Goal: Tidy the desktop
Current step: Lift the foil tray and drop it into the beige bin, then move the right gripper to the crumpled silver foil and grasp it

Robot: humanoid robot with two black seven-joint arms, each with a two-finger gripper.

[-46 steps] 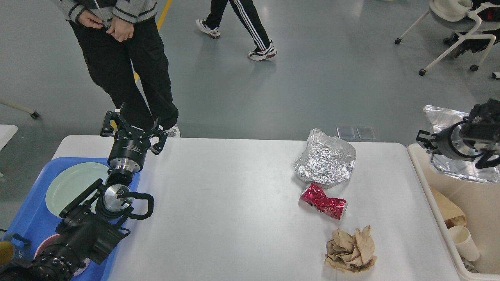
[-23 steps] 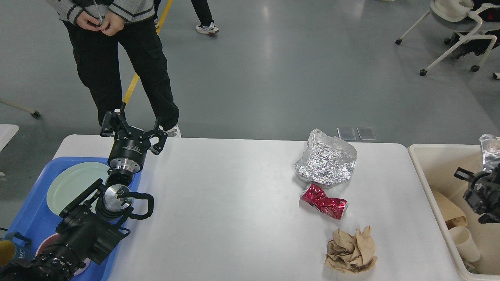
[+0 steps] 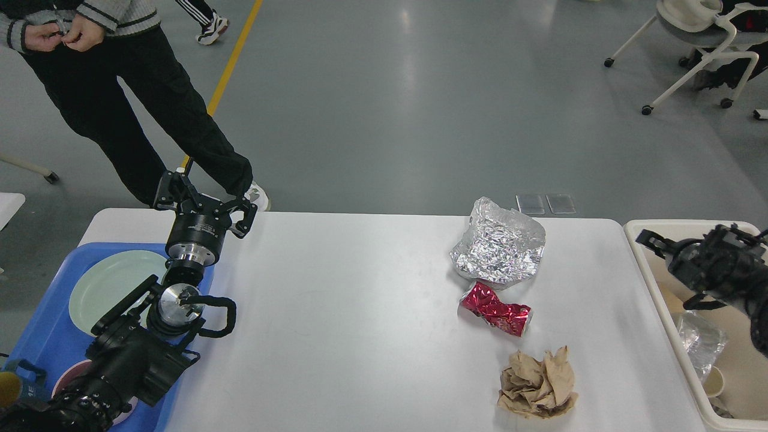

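The white desktop (image 3: 360, 312) carries a crumpled foil sheet (image 3: 499, 247), a crushed red foil wrapper and a ball of brown paper (image 3: 537, 383), all on its right half. My left gripper (image 3: 204, 197) is open and empty, held level above the table's far left corner beside the blue tray (image 3: 36, 336). My right gripper (image 3: 667, 270) hovers over the beige bin (image 3: 657, 282) at the right edge. Its fingers look spread and hold nothing. A piece of foil (image 3: 699, 343) lies inside the bin below it.
The blue tray holds a pale green plate (image 3: 99, 288). A paper cup (image 3: 714, 383) and brown paper lie in the bin. A person (image 3: 120, 108) stands just beyond the table's far left corner. An office chair (image 3: 696, 42) stands far right.
My right gripper let go of the foil sheet it held over the bin; the foil now lies in the bin. The gripper dipped, then rose. The left arm has not moved. The person stepped left.
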